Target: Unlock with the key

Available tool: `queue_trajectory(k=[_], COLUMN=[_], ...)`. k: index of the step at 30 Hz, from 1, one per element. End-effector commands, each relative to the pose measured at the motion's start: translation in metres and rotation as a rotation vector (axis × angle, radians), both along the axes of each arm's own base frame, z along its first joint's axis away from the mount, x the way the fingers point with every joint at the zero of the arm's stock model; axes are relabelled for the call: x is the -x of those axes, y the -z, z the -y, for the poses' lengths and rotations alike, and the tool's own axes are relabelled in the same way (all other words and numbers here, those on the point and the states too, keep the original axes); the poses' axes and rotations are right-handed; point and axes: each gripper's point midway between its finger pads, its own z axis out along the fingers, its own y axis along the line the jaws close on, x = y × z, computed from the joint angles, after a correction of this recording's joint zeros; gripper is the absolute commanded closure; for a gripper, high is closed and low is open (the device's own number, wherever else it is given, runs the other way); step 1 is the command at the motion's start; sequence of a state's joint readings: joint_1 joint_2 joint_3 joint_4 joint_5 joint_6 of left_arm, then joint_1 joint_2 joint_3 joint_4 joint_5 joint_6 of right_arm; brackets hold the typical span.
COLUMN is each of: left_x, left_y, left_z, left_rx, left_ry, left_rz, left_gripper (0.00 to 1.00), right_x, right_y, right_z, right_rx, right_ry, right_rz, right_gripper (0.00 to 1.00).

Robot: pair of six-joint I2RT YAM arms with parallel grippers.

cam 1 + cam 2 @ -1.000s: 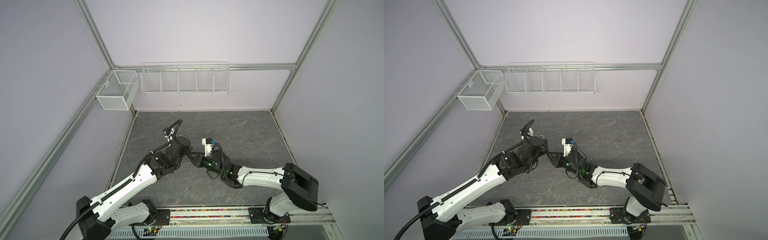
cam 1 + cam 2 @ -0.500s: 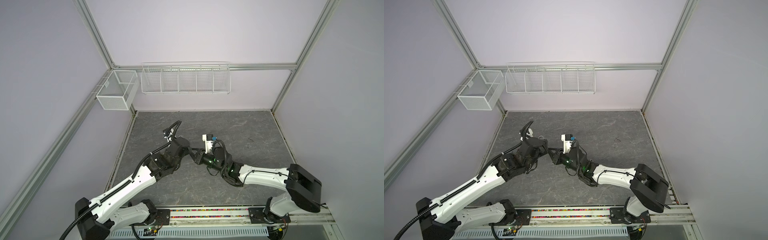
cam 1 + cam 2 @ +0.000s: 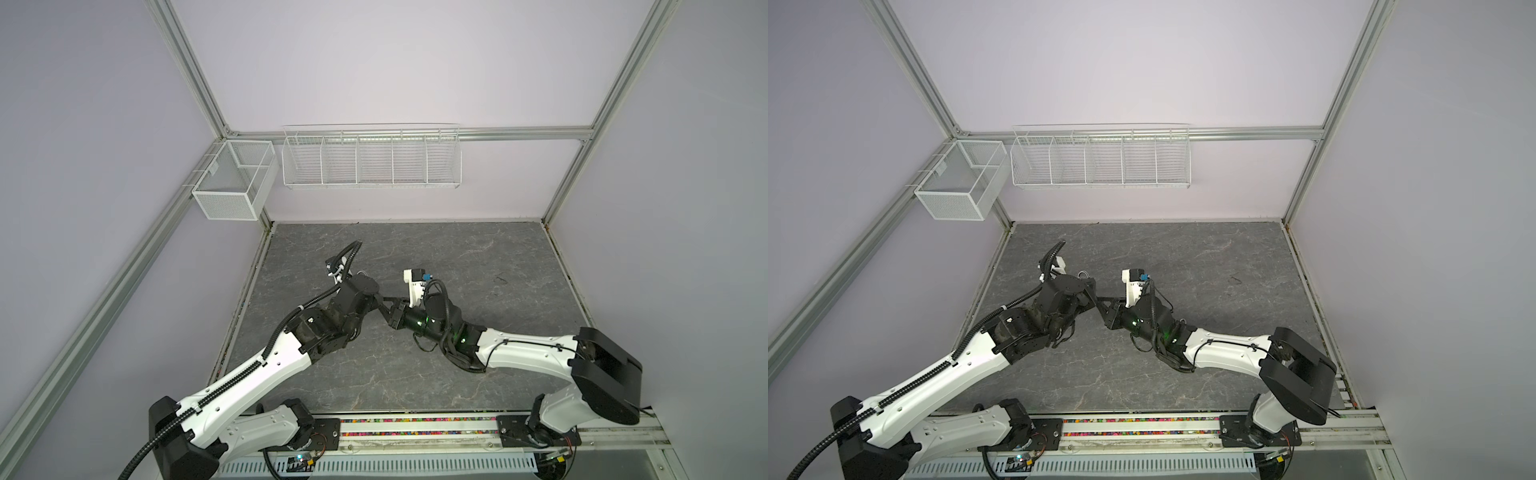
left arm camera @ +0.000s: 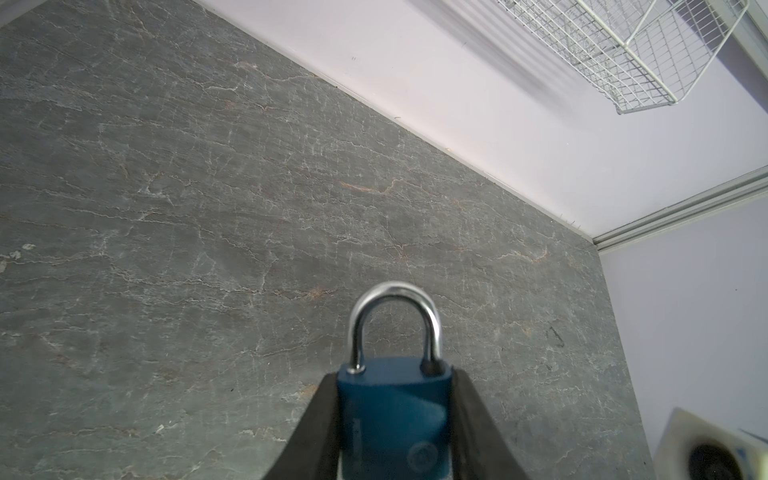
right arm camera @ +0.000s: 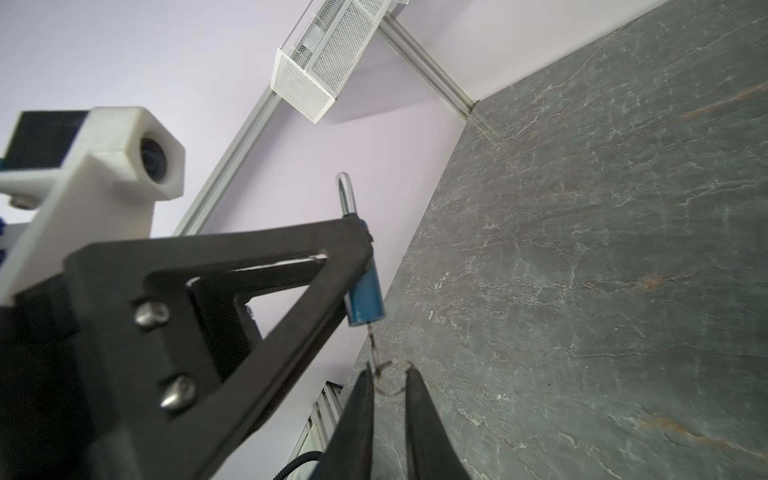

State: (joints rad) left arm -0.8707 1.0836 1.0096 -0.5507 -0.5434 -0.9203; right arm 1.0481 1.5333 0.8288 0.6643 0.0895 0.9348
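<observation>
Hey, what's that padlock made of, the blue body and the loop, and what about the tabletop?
Padlock body: matte blue, evenly coloured, probably coated metal, possibly plastic-covered.
Shackle: bright silver with glints, likely polished steel.
Tabletop: grey with pale veins, stone-look; real slate or printed laminate, unclear.

Blue padlock [image 4: 392,415] w/ silver shackle [image 4: 395,288], grey white-veined tabletop [image 4: 208,187], white wire basket [image 3: 371,183], lilac walls [image 3: 374,62].
</observation>
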Motion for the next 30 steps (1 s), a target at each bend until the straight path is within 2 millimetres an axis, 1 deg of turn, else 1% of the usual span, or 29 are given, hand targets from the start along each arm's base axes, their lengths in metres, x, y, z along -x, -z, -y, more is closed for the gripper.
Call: queue_trajectory(k=[1,2,6,8,13,15,22,27,28,29,30], left_x=[-0.001,-0.001,-0.001,0.0,0.0,0.0,0.009,0.021,0.023,0.025,0.027], left_y=[-0.012,-0.013,-0.012,-0.012,-0.013,-0.013,-0.003,0.007,0.01,0.013,0.015], left_z=[-0.001,0.0,0.0,0.001,0.003,0.005,0.013,0.017,0.018,0.019,0.021], left_rx=[0.042,0.044,0.043,0.047,0.056,0.061,0.087,0.098,0.092,0.084,0.083], left_ry=[-0.015,-0.012,-0.008,-0.006,0.001,0.009,0.061,0.113,0.117,0.123,0.131], left_rz=[0.035,0.035,0.032,0.032,0.031,0.026,-0.028,-0.073,-0.083,-0.089,-0.095], left_gripper=[1.0,1.0,1.0,1.0,1.0,1.0,1.0,1.0,1.0,1.0,1.0], right_x=[-0.004,-0.003,-0.004,-0.004,-0.003,-0.004,-0.006,-0.008,-0.009,-0.009,-0.01], right_y=[0.002,0.002,-0.005,-0.007,-0.008,-0.008,-0.015,-0.032,-0.043,-0.049,-0.05], right_z=[0.001,0.0,-0.003,-0.004,-0.008,-0.008,-0.006,-0.004,-0.006,-0.007,-0.008], right_rx=[0.007,0.004,-0.001,-0.006,-0.014,-0.018,-0.026,-0.069,-0.086,-0.092,-0.091], right_ry=[0.025,0.02,0.014,0.011,-0.004,-0.003,0.015,0.028,0.026,0.024,0.025], right_rz=[-0.016,-0.011,0.005,0.009,0.005,0.004,0.024,0.065,0.078,0.086,0.089], right_gripper=[0.83,0.85,0.86,0.9,0.91,0.93,0.93,0.93,0.94,0.93,0.93])
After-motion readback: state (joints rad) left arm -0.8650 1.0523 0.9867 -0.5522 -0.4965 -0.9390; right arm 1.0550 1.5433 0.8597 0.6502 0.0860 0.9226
